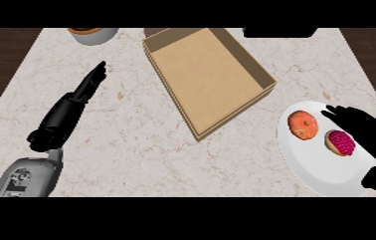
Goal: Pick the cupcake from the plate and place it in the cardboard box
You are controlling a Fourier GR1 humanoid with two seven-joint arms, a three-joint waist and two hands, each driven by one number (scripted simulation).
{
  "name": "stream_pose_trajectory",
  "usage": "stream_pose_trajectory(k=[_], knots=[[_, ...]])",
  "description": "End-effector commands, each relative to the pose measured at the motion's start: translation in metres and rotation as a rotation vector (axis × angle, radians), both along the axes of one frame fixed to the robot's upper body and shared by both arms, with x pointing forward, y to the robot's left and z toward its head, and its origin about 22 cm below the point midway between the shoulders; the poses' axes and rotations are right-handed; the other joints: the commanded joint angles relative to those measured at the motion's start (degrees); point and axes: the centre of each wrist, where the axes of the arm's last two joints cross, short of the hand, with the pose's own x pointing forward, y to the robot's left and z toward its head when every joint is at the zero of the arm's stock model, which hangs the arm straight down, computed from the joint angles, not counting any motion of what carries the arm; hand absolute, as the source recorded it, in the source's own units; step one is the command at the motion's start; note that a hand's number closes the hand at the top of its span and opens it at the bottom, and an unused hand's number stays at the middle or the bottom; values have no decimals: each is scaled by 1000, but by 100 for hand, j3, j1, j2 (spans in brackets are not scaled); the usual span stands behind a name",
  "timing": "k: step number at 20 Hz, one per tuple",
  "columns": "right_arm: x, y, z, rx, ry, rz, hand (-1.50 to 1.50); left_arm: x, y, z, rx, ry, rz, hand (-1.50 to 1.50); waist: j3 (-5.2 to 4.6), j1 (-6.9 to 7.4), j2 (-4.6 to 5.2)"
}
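A white plate [323, 172] lies at the counter's right edge. It carries an orange-topped round item [303, 125] and, to its right, a pink-topped one [340, 143]; I cannot tell which is the cupcake. My right hand [360, 124] comes in from the right edge over the plate. Its fingers are spread just above and right of the pink item, and its thumb [368, 178] shows lower down, apart from it. The open cardboard box [209, 77] lies empty and slanted in the middle. My left hand [88, 87] stretches out straight over the left counter, holding nothing.
A grey bowl [93, 34] with something orange in it stands at the far left corner. A black object [279, 32] sits at the far edge, right of the box. Dark wood shows past the counter's left and right edges.
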Motion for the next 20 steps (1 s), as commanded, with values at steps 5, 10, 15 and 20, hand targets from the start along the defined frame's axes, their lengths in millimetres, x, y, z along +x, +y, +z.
stream_pose_trajectory(k=[5, 10, 15, 20], knots=[[10, -2, -36, -12, 23, -17, -150, -1, 4, 10, -12, -14, -11, 0, 0, 9, 1], [2, -18, -33, -50, 19, -53, -150, 8, 6, 7, 5, -4, 23, 0, 0, -8, -1], [-10, -8, -39, -27, 58, -54, -150, 6, -6, 20, 5, 4, 9, 0, -1, -26, -10], [23, -24, -63, -23, 33, 57, 150, 10, -3, 14, -9, 9, -9, 0, 2, 25, 5]])
